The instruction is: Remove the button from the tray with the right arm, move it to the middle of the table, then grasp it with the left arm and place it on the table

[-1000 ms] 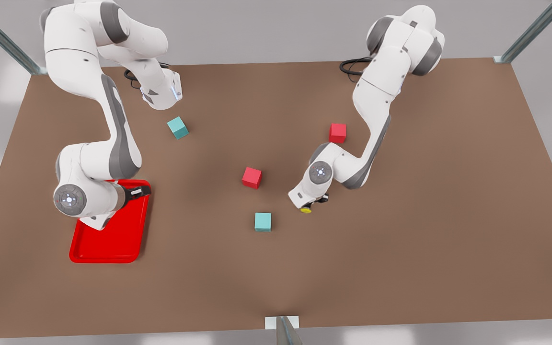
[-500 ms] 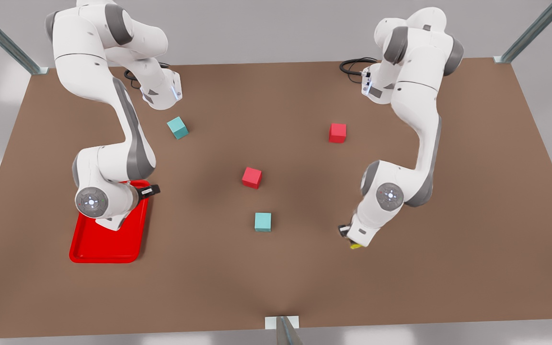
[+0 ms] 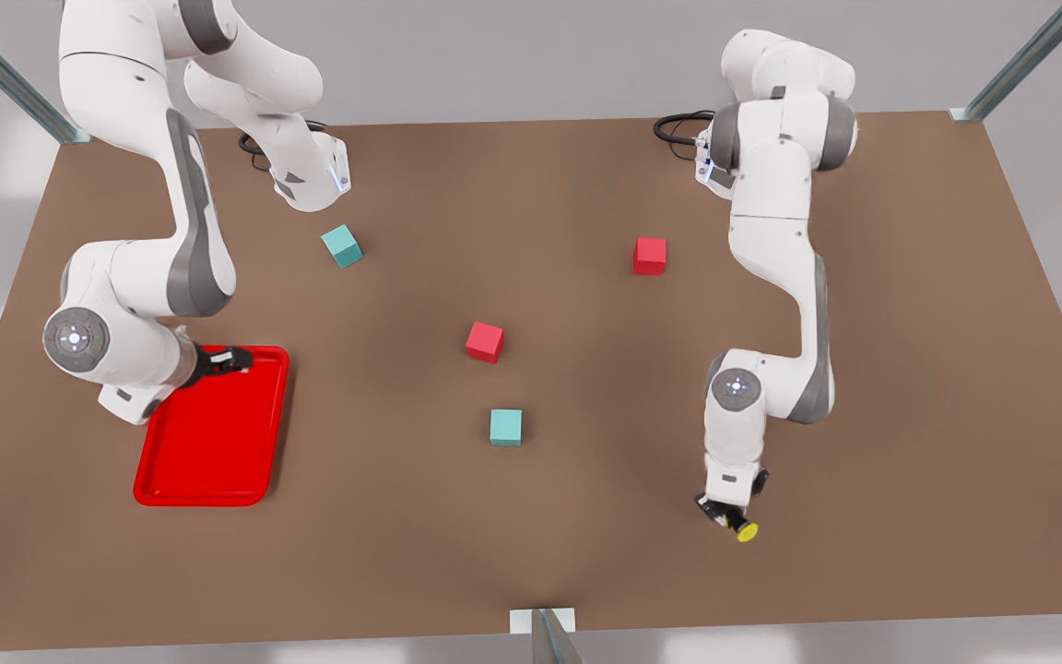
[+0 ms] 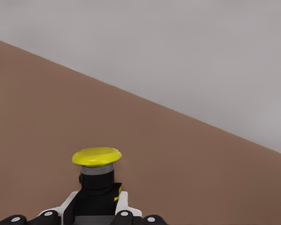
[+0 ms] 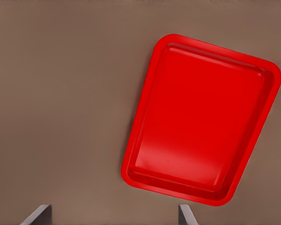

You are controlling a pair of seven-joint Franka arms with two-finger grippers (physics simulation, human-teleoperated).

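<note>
The button (image 3: 746, 530), a dark body with a yellow cap, is gripped by my left gripper (image 3: 726, 515) low over the brown table (image 3: 909, 415), near its front edge on the front view's right. In the left wrist view the button (image 4: 97, 159) sticks out past the gripper (image 4: 97, 204), whose fingers are shut on its body. The right gripper (image 3: 230, 359) hangs over the far end of the red tray (image 3: 208, 443) on the front view's left. Its fingertips (image 5: 38, 213) stand wide apart and open above the table, beside the tray (image 5: 196, 122), which holds nothing.
A red cube (image 3: 485, 341) and a teal cube (image 3: 506, 427) sit mid-table. Another red cube (image 3: 649, 255) and another teal cube (image 3: 342, 245) lie farther back. A metal post (image 3: 545, 632) stands at the front edge.
The left arm swung the button from mid-table out to the front right of the table. The right arm drew back toward the front view's left, its gripper staying over the tray's far end.
</note>
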